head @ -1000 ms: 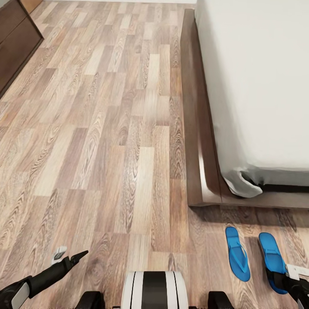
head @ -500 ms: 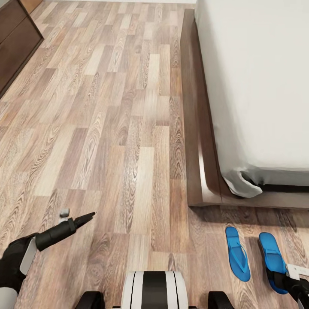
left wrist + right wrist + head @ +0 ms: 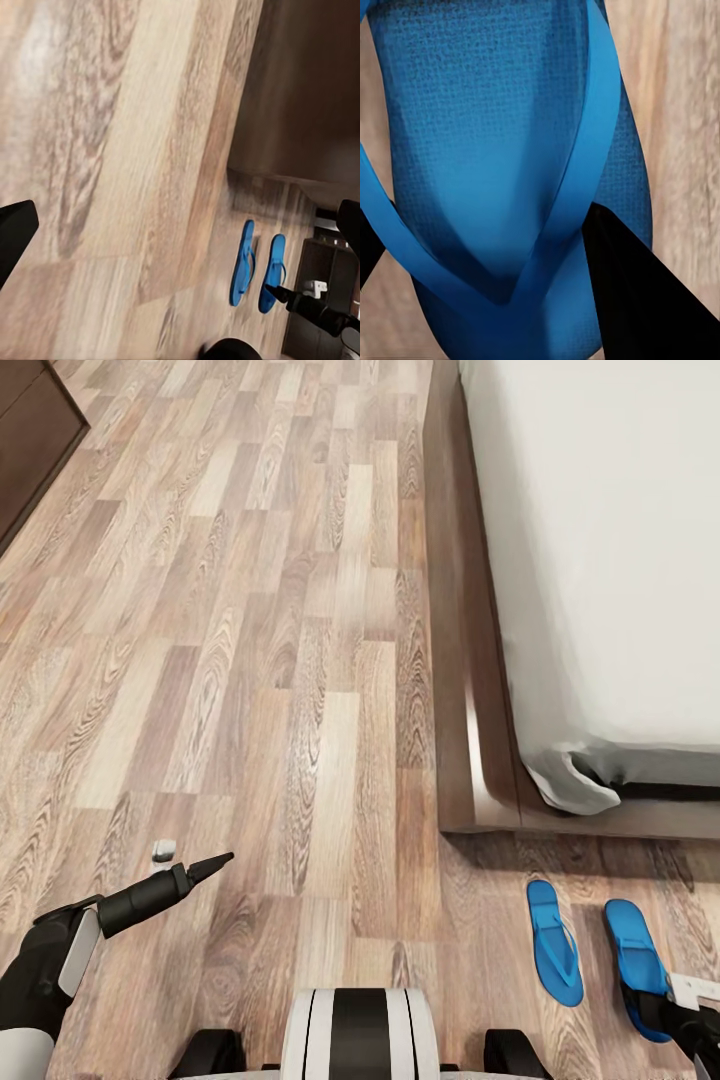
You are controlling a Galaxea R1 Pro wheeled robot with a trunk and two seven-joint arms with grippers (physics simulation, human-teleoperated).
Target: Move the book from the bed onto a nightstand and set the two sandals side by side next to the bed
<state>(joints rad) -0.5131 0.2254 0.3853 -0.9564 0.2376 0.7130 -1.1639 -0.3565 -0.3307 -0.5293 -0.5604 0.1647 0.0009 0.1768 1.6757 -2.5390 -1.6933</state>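
Note:
Two bright blue sandals lie side by side on the plank floor just off the bed's foot corner, one (image 3: 553,942) to the left of the other (image 3: 632,952). My right gripper (image 3: 662,1005) hangs low over the toe end of the right-hand sandal (image 3: 495,135), open, with a black finger (image 3: 637,300) on each side of its strap. My left gripper (image 3: 195,855) is open over bare floor, well to the left. From the left wrist, both sandals (image 3: 242,262) (image 3: 272,274) show ahead. The bed has a pale mattress (image 3: 600,560) on a dark wooden frame (image 3: 470,710). The book and nightstand are out of view.
A long low dark wooden dresser (image 3: 30,430) stands at the far left. Wide wood-plank floor (image 3: 300,610) runs between it and the bed. My own white and black base (image 3: 360,1030) shows at the near edge.
My left arm has swung forward and slightly right, away from the base. The head view has shifted a little. The right gripper and both sandals have stayed put.

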